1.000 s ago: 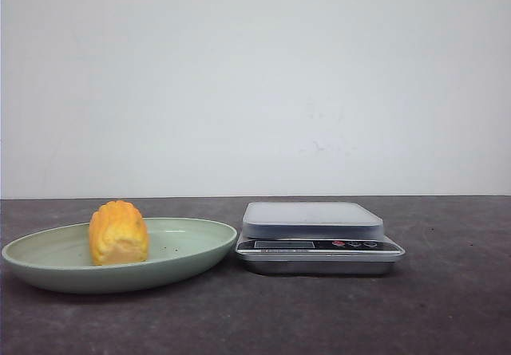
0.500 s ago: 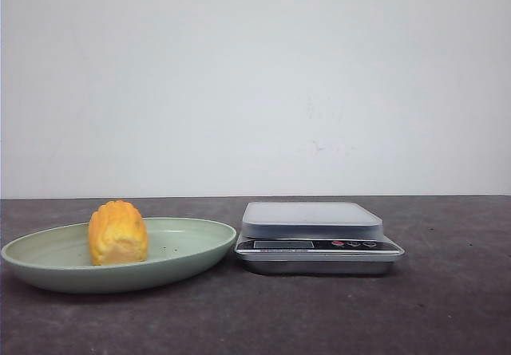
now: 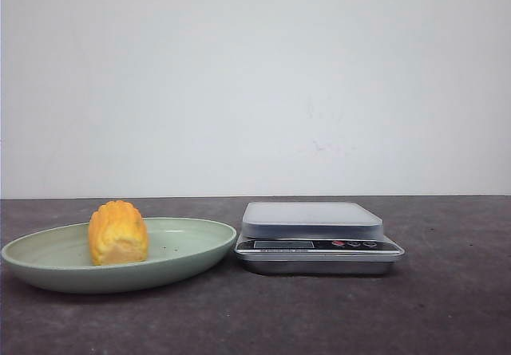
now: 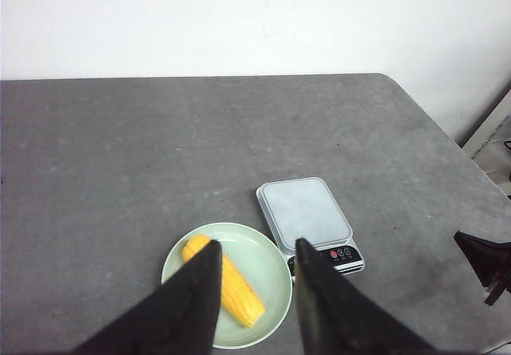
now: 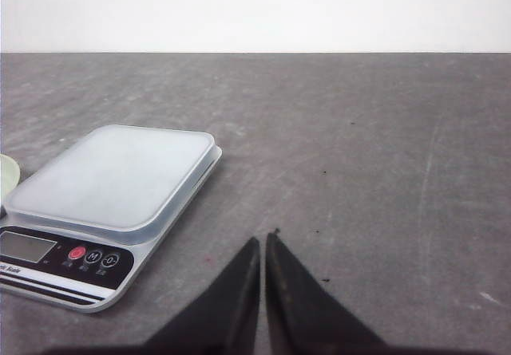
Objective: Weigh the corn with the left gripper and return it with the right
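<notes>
Start on the left, where the corn (image 3: 118, 233) lies on its side in the green plate (image 3: 188, 251), about in the plate's middle. The scale (image 3: 318, 236) sits just to the right of the plate, almost touching it, and nothing is on its flat top yet. So I think you are at the very first step: bring your left gripper (image 4: 254, 261) down to pick up the corn. In the left wrist view the corn looks long and lies slanted, so turn the wrist until the two fingers sit across its thin middle, one on each side, not over its ends. Go down slowly so the fingers do not bump the plate rim, and squeeze gently, because the corn is round and could roll away. Then lift it straight up before you slide over to the scale. Right now your left gripper is high above the table, looking down at the plate and scale, with its fingers spread apart and holding nothing. Your right gripper (image 5: 263, 244) is low and close to the table, to the right of the scale, with its fingers pressed together and empty. Let it wait there for its turn.
</notes>
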Tool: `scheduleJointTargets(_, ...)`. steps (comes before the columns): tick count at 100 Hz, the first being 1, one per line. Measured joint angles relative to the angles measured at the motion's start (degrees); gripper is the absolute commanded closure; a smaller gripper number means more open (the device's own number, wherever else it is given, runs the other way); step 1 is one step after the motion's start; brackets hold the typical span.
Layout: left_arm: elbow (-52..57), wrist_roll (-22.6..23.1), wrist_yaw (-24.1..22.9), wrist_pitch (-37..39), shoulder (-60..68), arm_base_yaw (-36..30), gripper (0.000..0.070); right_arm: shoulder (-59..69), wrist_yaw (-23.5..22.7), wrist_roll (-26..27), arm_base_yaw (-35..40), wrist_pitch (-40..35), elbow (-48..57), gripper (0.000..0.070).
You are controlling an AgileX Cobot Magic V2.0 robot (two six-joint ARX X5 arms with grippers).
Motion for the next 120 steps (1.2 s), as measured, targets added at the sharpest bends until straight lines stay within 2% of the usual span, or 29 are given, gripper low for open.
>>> scheduleJointTargets(25,-0.3,0.5,0.0,0.9,0.0,2.4,0.0555,0.0,0.0,0.0,0.0,0.0,0.0,0.0692)
scheduleJointTargets(32,-1.9,1.4,1.0,6.6,-0.2,4.6,0.0555,0.0,0.0,0.0,0.0,0.0,0.0,0.0692)
scheduleJointTargets(42,-7.3,3.5,6.3,17.7,-1.9,9.2,0.0555,0.0,0.0,0.0,0.0,0.0,-0.1,0.0692)
scheduleJointTargets(58,-22.0,5.4,16.8,37.4,-7.6,17.6,0.0555,0.0,0.0,0.0,0.0,0.0,-0.1,0.0692)
scheduleJointTargets(67,-32.5,5.4,19.5,47.1,-11.6,21.4,0.0555,0.0,0.0,0.0,0.0,0.0,-0.1,0.0692)
scheduleJointTargets(85,-56.8,5.4,19.8,61.3,-20.3,26.3,0.0555,0.0,0.0,0.0,0.0,0.0,-0.1,0.0692)
scheduleJointTargets(99,-74.4,5.4,19.8,68.7,-27.1,29.7,0.0555,0.0,0.0,0.0,0.0,0.0,-0.1,0.0692)
scheduleJointTargets(120,-91.4,5.1,19.9,77.1,-35.7,34.5,0.0554,0.0,0.0,0.0,0.0,0.0,-0.1,0.0692)
